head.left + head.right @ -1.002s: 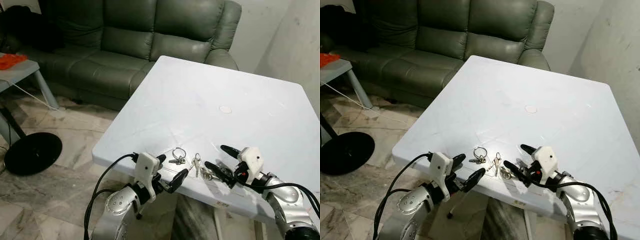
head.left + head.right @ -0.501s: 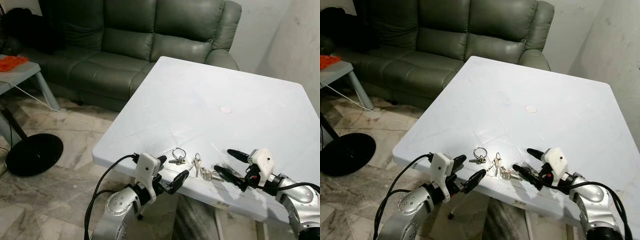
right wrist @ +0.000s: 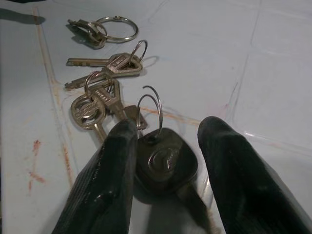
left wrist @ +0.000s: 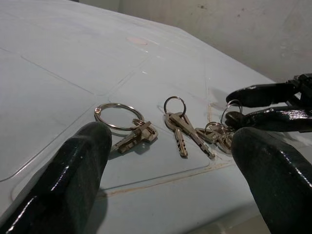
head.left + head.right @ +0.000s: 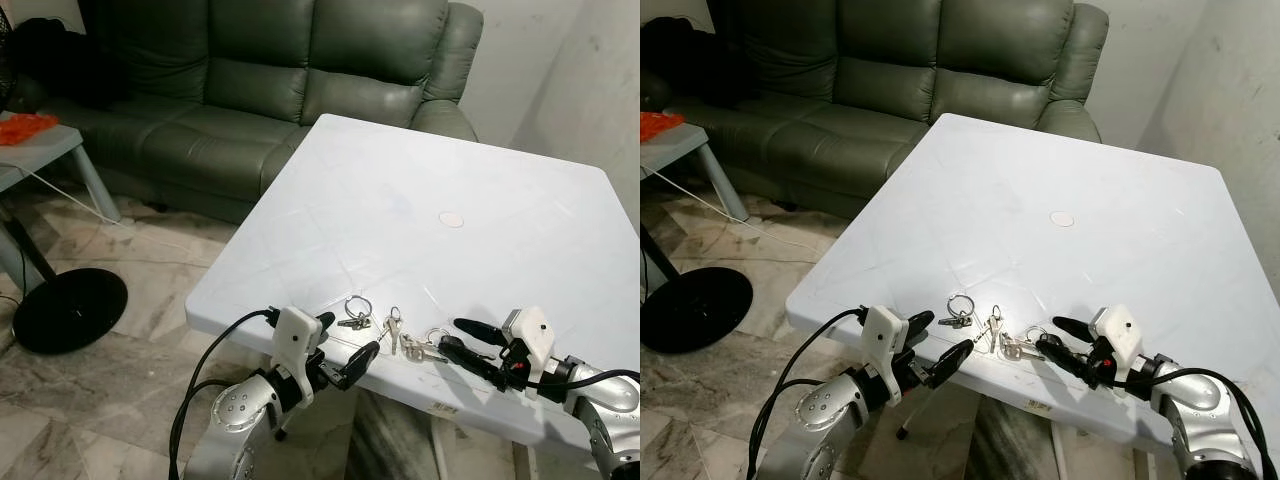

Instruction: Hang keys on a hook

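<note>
Table [image 5: 470, 160]: white, square; taken as the landmark. All key sets lie in a row along its near edge.

Fob set [image 3: 161, 161]: black-headed key with wire ring and brass keys, flat on the table at the right end of the row. Its ring stands up just ahead of the fob head.

Pair [image 4: 183, 127]: two silver keys on a small ring, mid-row.

Ring set [image 4: 127, 127]: large ring with short keys, left end of the row.

Right gripper [image 3: 165, 141]: low over the near edge, fingers spread, one on each side of the fob head. The head sits between the tips; whether either finger touches it cannot be told. Nothing pinched.

Left gripper [image 5: 345, 345]: at the near edge, below and just left of the ring set, fingers wide apart, holding nothing.

Deciding relation: the fob set lies directly ahead of the right gripper and inside its gap; its long axis runs roughly along the fingers, keys trailing away toward the pair. The right arm is clearly the nearer.

Judgement: closing on the fob head looks the next step. The head lies flat, so the tips may slide over it instead of gripping.

Hook: none seen on or around the table.
</note>
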Controlling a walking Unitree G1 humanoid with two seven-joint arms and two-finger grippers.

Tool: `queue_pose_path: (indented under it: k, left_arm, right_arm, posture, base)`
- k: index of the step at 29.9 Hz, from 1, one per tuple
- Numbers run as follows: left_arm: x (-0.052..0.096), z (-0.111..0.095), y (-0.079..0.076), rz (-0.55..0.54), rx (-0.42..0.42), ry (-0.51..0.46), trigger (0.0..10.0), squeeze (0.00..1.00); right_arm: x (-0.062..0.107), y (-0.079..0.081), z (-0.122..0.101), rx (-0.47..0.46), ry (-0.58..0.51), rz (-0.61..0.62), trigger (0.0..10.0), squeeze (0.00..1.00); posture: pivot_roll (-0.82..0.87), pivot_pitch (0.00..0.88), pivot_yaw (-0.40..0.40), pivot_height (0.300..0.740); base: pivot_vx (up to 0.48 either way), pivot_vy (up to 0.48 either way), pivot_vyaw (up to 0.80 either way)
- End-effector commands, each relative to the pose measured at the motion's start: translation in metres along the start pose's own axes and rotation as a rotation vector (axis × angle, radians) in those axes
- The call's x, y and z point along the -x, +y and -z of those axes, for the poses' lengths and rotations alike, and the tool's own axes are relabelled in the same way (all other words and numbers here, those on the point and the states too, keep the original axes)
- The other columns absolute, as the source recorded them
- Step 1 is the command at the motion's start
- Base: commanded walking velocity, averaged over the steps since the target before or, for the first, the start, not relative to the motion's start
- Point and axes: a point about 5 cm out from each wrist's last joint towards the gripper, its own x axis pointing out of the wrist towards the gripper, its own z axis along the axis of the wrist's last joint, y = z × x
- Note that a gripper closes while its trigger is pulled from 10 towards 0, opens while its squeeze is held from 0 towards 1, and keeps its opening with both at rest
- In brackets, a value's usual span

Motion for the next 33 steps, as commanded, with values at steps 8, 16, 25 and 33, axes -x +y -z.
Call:
queue_pose_path:
  k: [8,16,25,33]
  left_arm:
    - [-0.001,-0.003,-0.002,0.012,-0.009,-0.001,10.0,0.00]
    - [-0.001,-0.004,-0.001,0.008,-0.009,-0.001,10.0,0.00]
    - [-0.001,-0.004,-0.001,0.009,-0.009,-0.001,10.0,0.00]
    - [-0.001,-0.004,-0.001,0.008,-0.009,-0.001,10.0,0.00]
  right_arm:
    - [-0.001,0.001,-0.005,0.002,-0.026,-0.008,9.4,0.00]
    - [-0.007,0.003,-0.010,-0.027,-0.070,-0.018,10.0,0.00]
    - [-0.008,0.003,-0.014,-0.036,-0.084,-0.026,8.7,0.00]
    - [-0.007,0.001,-0.013,-0.027,-0.074,-0.011,5.4,0.00]
  posture:
    - [0.00,0.013,-0.066,0.740]
    - [0.01,0.011,-0.065,0.740]
    - [0.01,0.009,-0.066,0.740]
    - [0.01,0.009,-0.069,0.740]
  base:
    - [0.000,0.000,0.00]
    - [0.000,0.000,0.00]
    - [0.000,0.000,0.00]
    - [0.000,0.000,0.00]
